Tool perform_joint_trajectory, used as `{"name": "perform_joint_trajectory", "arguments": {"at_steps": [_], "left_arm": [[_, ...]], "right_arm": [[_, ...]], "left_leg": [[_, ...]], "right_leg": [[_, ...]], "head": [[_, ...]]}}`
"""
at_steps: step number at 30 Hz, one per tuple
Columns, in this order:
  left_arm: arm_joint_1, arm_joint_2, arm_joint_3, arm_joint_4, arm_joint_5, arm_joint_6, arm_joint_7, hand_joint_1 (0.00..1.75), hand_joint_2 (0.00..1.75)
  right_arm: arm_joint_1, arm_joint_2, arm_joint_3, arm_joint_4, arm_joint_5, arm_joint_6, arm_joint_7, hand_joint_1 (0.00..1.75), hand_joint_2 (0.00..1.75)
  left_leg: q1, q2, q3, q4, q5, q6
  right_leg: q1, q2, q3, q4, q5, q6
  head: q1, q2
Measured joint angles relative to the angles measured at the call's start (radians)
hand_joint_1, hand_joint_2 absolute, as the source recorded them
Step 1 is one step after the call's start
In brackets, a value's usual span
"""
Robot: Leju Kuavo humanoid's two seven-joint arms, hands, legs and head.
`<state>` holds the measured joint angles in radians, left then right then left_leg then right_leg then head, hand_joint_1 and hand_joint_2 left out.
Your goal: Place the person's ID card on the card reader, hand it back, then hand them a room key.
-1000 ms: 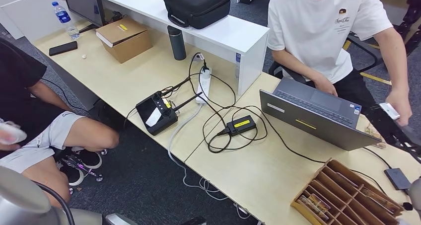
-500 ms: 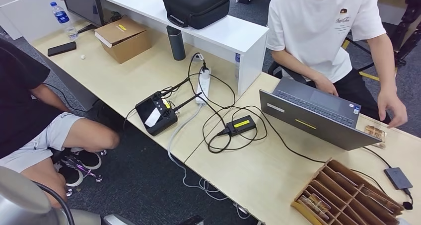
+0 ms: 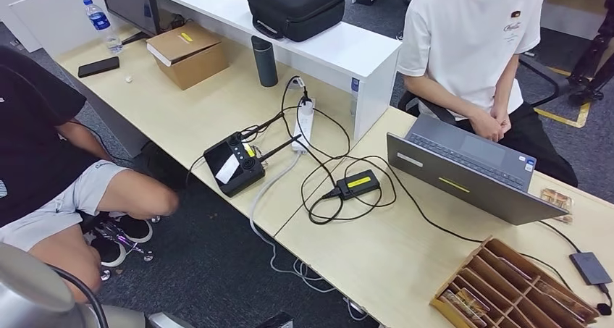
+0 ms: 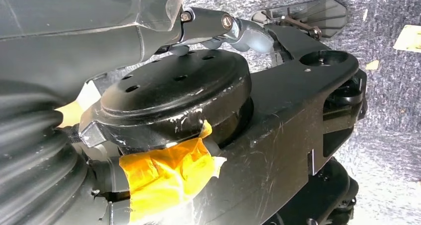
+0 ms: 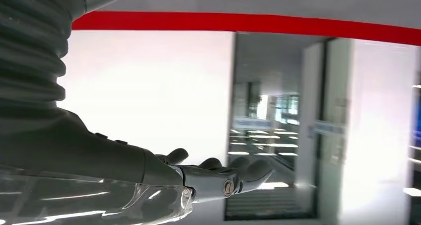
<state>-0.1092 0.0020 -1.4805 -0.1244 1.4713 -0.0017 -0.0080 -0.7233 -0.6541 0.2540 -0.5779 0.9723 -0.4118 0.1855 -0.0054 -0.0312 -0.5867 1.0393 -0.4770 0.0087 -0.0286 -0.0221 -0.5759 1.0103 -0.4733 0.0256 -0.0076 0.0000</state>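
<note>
Right hand: raised, fingers apart and lightly curved, holding nothing. Beyond its fingertips are a white wall, a red stripe and a glass doorway.

Left hand: hanging low over grey carpet. Its fingers are largely hidden, so I cannot tell whether they are spread or closed.

Card reader: a flat dark box on a cable, lying on the counter beside a wooden compartment tray. Its place relative to either hand cannot be told.

Person in white shirt: seated, own hands clasped in the lap, just behind an open laptop.

Also on the counter: power adapter, handheld controller, power strip, cardboard box.
</note>
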Motion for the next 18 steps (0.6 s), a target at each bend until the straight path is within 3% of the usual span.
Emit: {"name": "perform_joint_trajectory", "arguments": {"at_steps": [4,8,12,16,18], "left_arm": [[0.004,0.001,0.000,0.000,0.008,0.000,0.012,0.00,1.75],[0.005,0.002,0.000,0.000,0.017,0.001,0.026,0.00,1.75],[0.005,0.002,0.001,0.000,0.029,0.002,0.035,0.00,1.75],[0.006,0.002,0.008,0.000,0.046,0.006,0.038,0.00,1.75],[0.008,-0.004,0.017,0.000,0.049,0.028,0.037,0.00,0.87]], "right_arm": [[0.243,-0.073,-0.159,0.040,-0.063,-0.055,-0.036,0.00,1.75],[0.456,-0.064,-0.332,0.110,-0.120,-0.094,-0.085,0.00,1.75],[0.593,0.006,-0.482,0.194,-0.178,-0.103,-0.145,0.00,1.75],[0.682,0.162,-0.608,0.282,-0.197,-0.068,-0.100,0.00,1.75],[0.706,0.253,-0.640,0.315,-0.190,-0.032,-0.045,0.00,1.75]], "left_leg": [[0.001,-0.004,0.000,-0.001,-0.003,0.002],[0.001,-0.003,0.000,-0.002,-0.005,0.002],[0.001,-0.001,0.001,-0.003,-0.006,0.001],[0.004,0.001,0.002,-0.004,-0.007,-0.001],[0.004,0.003,0.004,-0.005,-0.007,-0.002]], "right_leg": [[0.000,-0.005,0.003,-0.001,-0.003,0.003],[0.000,-0.004,0.003,-0.001,-0.005,0.002],[0.001,-0.003,0.002,-0.001,-0.006,0.000],[0.004,-0.001,0.003,-0.001,-0.007,-0.002],[0.004,0.002,0.003,-0.001,-0.007,-0.003]], "head": [[0.000,0.000],[0.000,0.000],[0.000,0.000],[0.000,0.000],[0.000,0.000]]}}
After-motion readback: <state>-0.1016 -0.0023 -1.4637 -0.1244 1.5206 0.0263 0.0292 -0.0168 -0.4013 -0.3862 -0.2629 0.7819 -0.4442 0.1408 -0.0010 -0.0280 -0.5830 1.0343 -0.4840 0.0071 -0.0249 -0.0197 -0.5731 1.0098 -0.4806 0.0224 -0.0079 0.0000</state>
